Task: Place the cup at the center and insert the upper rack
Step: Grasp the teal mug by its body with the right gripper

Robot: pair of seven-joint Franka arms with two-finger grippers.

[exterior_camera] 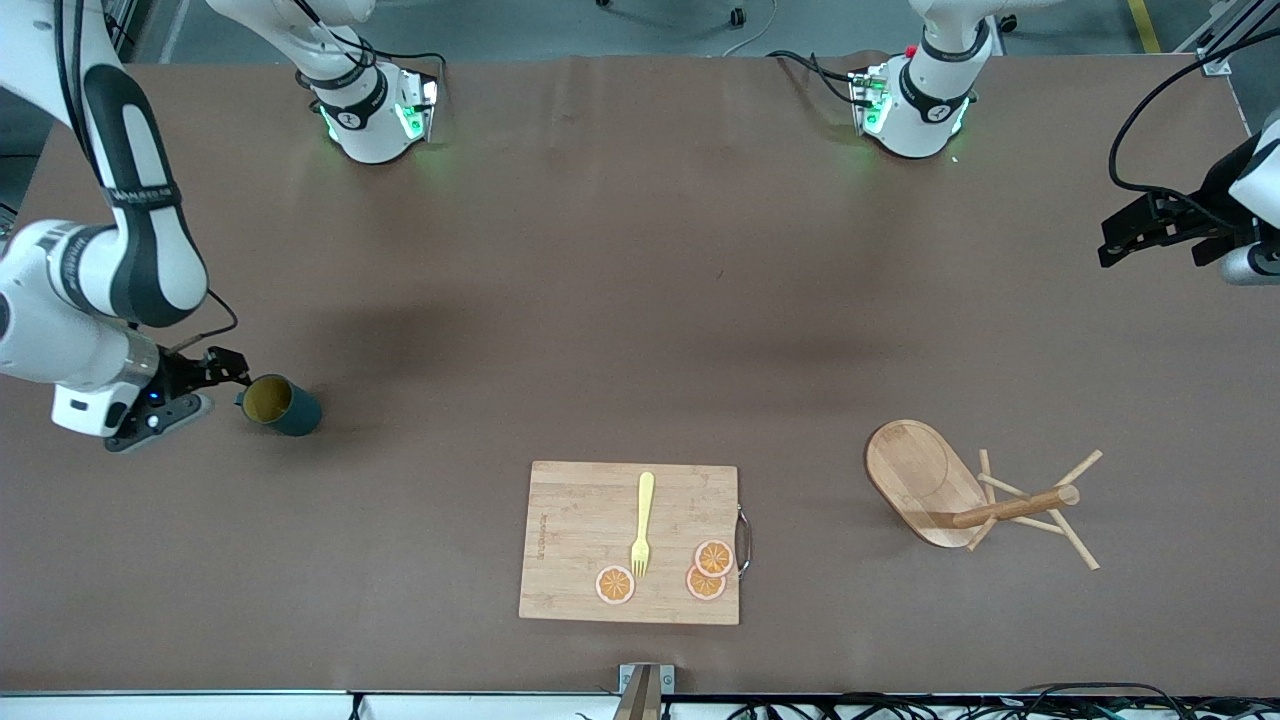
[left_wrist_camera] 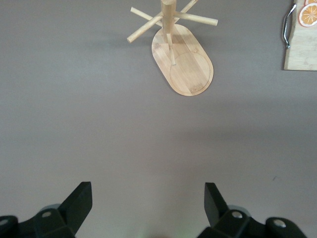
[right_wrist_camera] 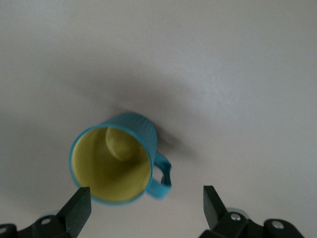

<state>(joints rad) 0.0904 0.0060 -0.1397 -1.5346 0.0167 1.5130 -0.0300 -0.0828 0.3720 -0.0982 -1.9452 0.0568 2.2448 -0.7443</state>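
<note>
Cup (exterior_camera: 280, 404) blurred beside open right claw (exterior_camera: 228, 372), handle half-hidden.

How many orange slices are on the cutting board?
3, all on the cutting board at its edge nearest the front camera: one orange slice below the fork's prongs, and two overlapping by the metal handle.

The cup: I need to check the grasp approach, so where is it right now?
The cup stands on the table toward the right arm's end, with the open right gripper right beside it and the cutting board nearer the front camera.
</note>
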